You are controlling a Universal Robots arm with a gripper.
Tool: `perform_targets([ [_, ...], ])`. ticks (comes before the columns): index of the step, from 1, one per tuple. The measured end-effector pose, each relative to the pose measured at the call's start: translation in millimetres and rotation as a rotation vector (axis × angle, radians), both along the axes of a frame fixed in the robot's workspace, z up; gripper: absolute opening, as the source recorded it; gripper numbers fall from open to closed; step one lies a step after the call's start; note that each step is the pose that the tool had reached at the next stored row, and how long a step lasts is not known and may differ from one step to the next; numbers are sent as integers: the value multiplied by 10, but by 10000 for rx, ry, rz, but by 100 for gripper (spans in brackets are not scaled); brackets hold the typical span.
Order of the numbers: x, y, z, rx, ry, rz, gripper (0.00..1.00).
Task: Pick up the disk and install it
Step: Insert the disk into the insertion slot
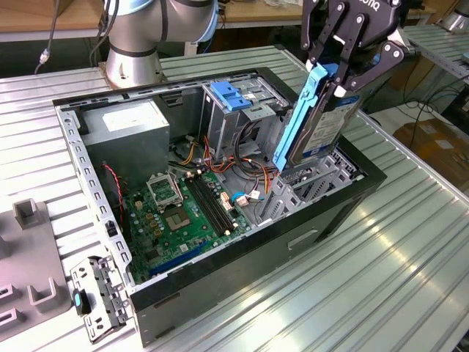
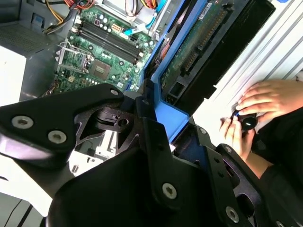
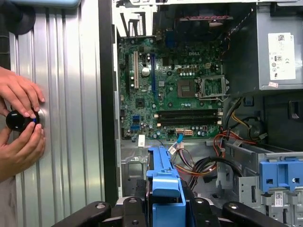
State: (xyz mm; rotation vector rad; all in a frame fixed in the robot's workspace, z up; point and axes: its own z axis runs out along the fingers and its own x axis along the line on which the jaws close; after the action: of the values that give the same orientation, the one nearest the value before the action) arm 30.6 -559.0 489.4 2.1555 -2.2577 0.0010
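**Tight bay, open board**

The disk [image 1: 322, 125] hangs tilted over the bay [image 1: 326, 180], cage [image 1: 218, 128] and cables [image 1: 253, 165] close on the exterior view's left, case wall [image 1: 370, 176] on its right. Room is open above the motherboard [image 1: 176, 213]. Hands [image 3: 21, 94] occupy the table [image 3: 71, 142] beside that wall.

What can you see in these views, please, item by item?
disk: one, black and silver, blue-edged, tilted above the case's bay.
case: one, black, open on the table.
table: one, ribbed silver, beneath the case.
circuit board: one, green, on the case floor.
power box: one, grey, inside a case corner.
latch: one, blue, atop the drive cage.
knob: one, black, between the hands.
hands: two, over the table beside the case.
arm: one, silver and blue, base beyond the case.
jaws: black, shut on the disk's top.
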Motion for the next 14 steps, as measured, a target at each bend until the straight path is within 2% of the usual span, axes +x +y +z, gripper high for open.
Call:
perform_targets([
  [4,63,0,-6,-1,0,0,37],
  [14,69,0,-6,0,0,0,37],
])
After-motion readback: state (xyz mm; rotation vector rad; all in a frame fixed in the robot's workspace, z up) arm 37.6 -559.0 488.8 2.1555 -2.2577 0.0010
